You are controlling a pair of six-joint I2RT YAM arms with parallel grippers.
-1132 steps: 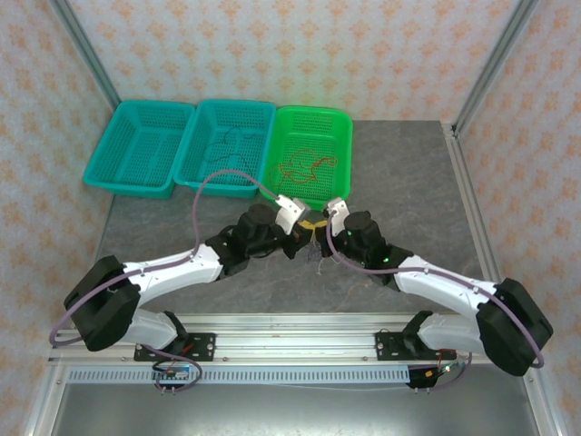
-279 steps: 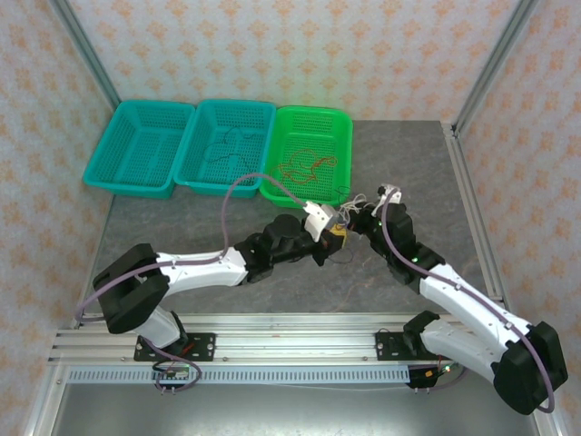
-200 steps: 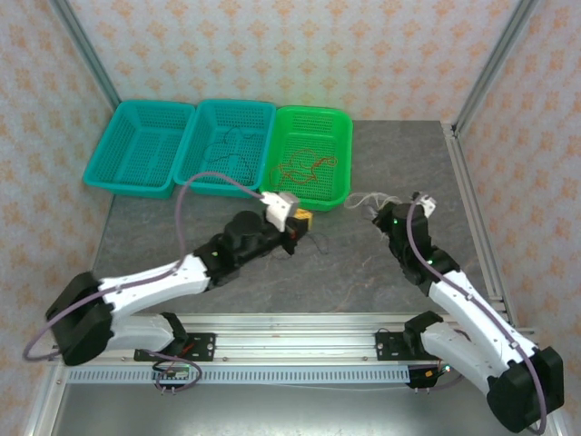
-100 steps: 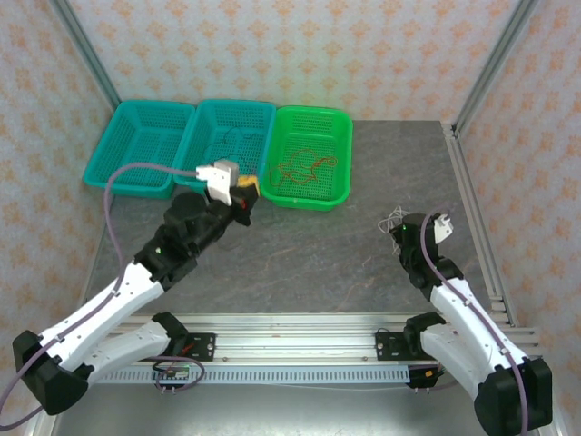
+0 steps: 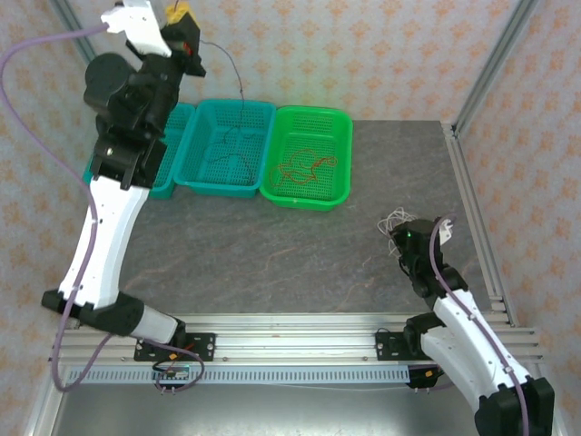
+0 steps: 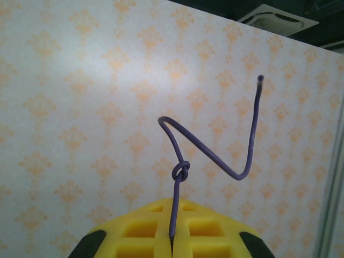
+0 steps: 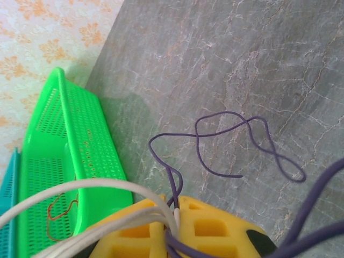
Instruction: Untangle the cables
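The cables were thin wire strands of several colours. A purple cable rose out of the left pincer, whose yellow pads were clenched on it. Just above the pads it carried one small tight knot, then it bent in a zigzag and ended free in front of the patterned wall. In the top view the left pincer stood high above the baskets. The purple cable hung from it as a fine dark line down toward the middle basket. In that basket a dark cable lay in loose curves; I could not tell if the two strands joined there. A red cable lay curled on the floor of the green basket. The right pincer was low over the right side of the worktop, well apart from the baskets, with a small tuft of white cables at its tip. In the right wrist view the right pincer was also closed. Its yellow pads gripped the white cables, which curved away to the left, together with a purple strand. This strand left the pads and lay in open loops on the grey worktop, near the green basket. The red cable was seen inside that basket.
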